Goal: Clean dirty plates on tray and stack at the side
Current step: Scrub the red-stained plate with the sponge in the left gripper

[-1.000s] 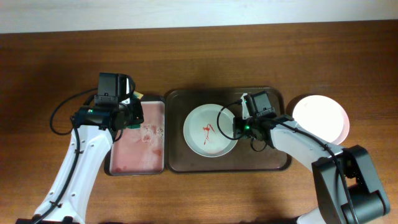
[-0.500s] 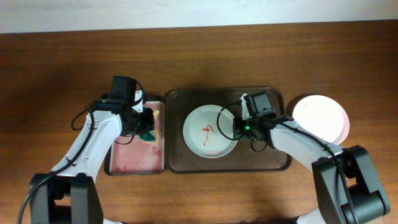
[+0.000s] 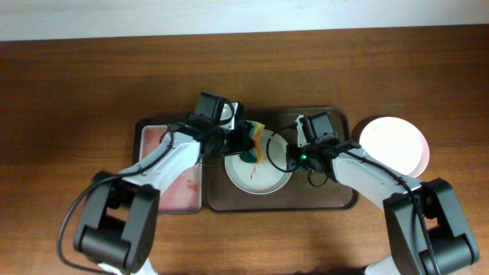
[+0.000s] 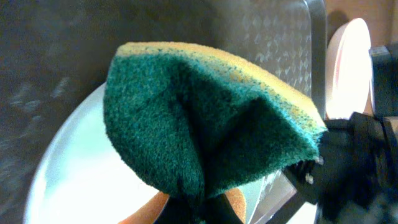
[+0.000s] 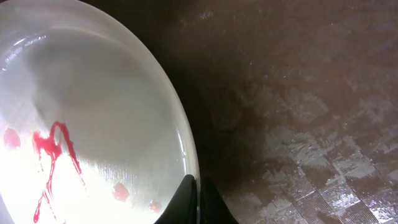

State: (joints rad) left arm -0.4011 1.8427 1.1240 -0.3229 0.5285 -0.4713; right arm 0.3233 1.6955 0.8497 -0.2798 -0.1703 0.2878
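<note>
The left arm has swung from the pink rinse tray (image 3: 164,179), where it was a second ago, across to the brown tray (image 3: 328,195). The left gripper (image 3: 243,142) now hangs over the dirty plate (image 3: 263,176) at about its 11 o'clock edge. Its fingers are clamped on the green-and-yellow sponge (image 3: 250,143); the left wrist view shows the sponge (image 4: 205,118) folded in that grip, green side towards the camera, over the white plate. Whether it touches the plate yet, I cannot tell.

The right gripper (image 3: 289,158) has not moved: it sits at the plate's 3 o'clock rim. In the right wrist view its fingers (image 5: 184,198) pinch closed on that rim, pinning the plate (image 5: 93,118) in the tray. The red smear (image 5: 53,149) is unwiped.

So the sponge fetch looks finished and scrubbing is about to start. A clean plate (image 3: 395,145) already rests on the table (image 3: 76,76) at 3 o'clock of the tray, where this one should be stacked once wiped.
</note>
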